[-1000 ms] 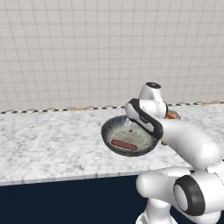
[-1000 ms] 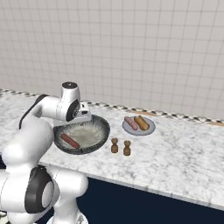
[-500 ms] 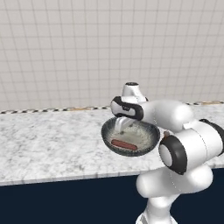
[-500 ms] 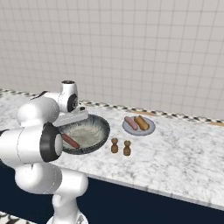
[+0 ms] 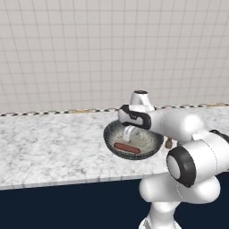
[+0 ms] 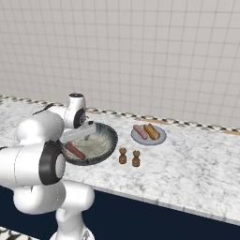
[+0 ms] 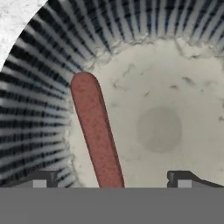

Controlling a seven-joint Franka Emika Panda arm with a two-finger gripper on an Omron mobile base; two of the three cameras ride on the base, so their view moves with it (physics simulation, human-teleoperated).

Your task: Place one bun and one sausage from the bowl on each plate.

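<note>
The dark ribbed bowl (image 5: 134, 156) (image 6: 109, 149) sits on the marble counter with one dark red-brown sausage (image 5: 126, 147) (image 6: 75, 150) (image 7: 95, 129) lying along its left inner wall. My gripper (image 5: 129, 133) (image 6: 89, 133) (image 7: 111, 180) hangs open just above the bowl's pale floor. In the hand view the sausage runs down between the fingertips (image 7: 42, 180), nearer the left one, and nothing is gripped. To the right, a light grey plate (image 6: 161, 139) carries a pale pink sausage (image 6: 139, 131) and an orange-tan bun (image 6: 152, 131).
Two small brown shakers (image 6: 123, 156) (image 6: 136, 159) stand on the counter between the bowl and the plate. The tiled wall (image 6: 140, 61) runs along the back of the counter. My own arm hides the counter to the right of the bowl in the left base view.
The arm has swung round and the hand has moved from the bowl's right rim to over its middle and come down lower. The gripper has stayed open; the bowl and sausage have not moved.
</note>
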